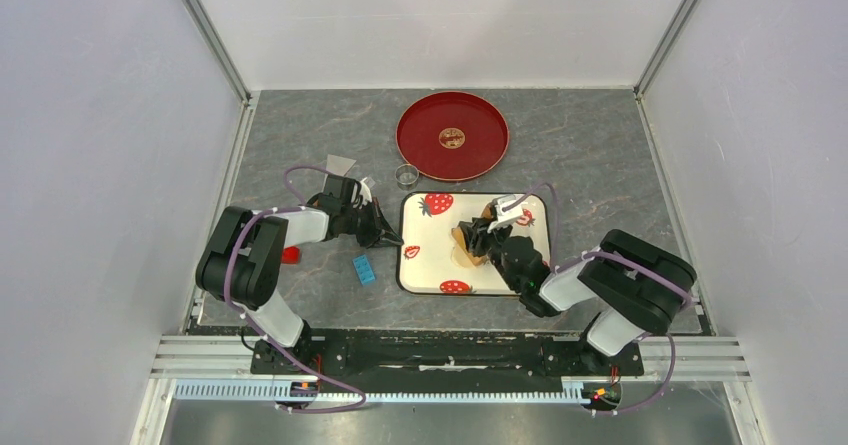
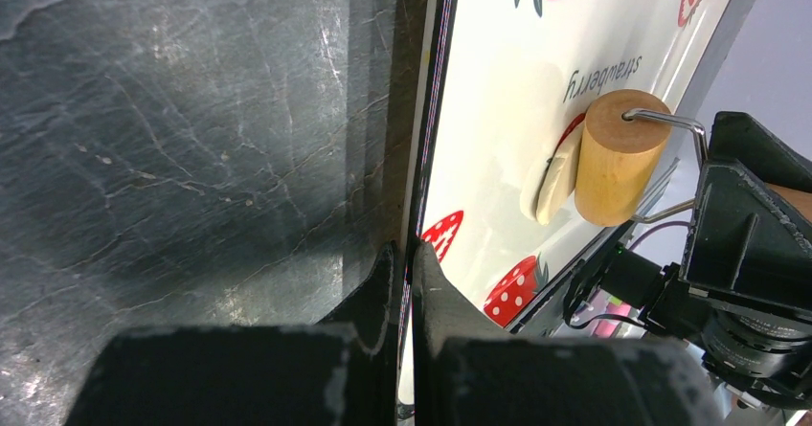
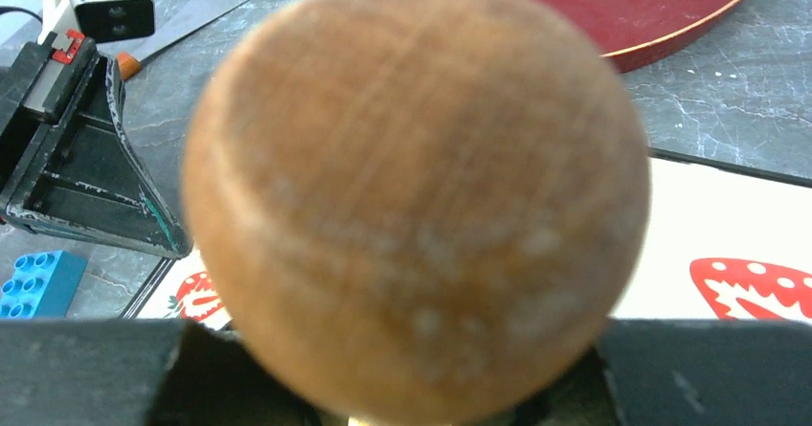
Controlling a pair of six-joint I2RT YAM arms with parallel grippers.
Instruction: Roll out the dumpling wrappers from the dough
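**Top view.** A grey stone-patterned table (image 1: 600, 165) sits between pale walls. At its centre lies a cream strawberry-print tray (image 1: 435, 265) with a black rim. The left gripper (image 1: 393, 237) meets the tray's left edge. The right gripper (image 1: 485, 233) reaches over the middle of the tray from the right and clamps the handle of a wooden roller (image 1: 464, 237). A round red plate (image 1: 480, 160) lies just beyond the tray's far edge, and a small metal ring (image 1: 407, 175) lies next to the plate on its left. A blue brick (image 1: 364, 268) lies on the table left of the tray, nearer than the left gripper.

**Left wrist view.** The left gripper's fingers (image 2: 436, 297) are pressed together right at the tray's black rim. I cannot tell whether the rim is caught between them. Out on the tray, one dumpling wrapper (image 2: 553, 185), a pale flat piece of dough, touches the roller's wooden drum. A wire frame joins the drum to the right gripper.

**Right wrist view.** The rounded end of the roller's handle fills the frame, blurred, with the dark fingers closed around it at the bottom. The red plate is at the far edge and the blue brick at the left.
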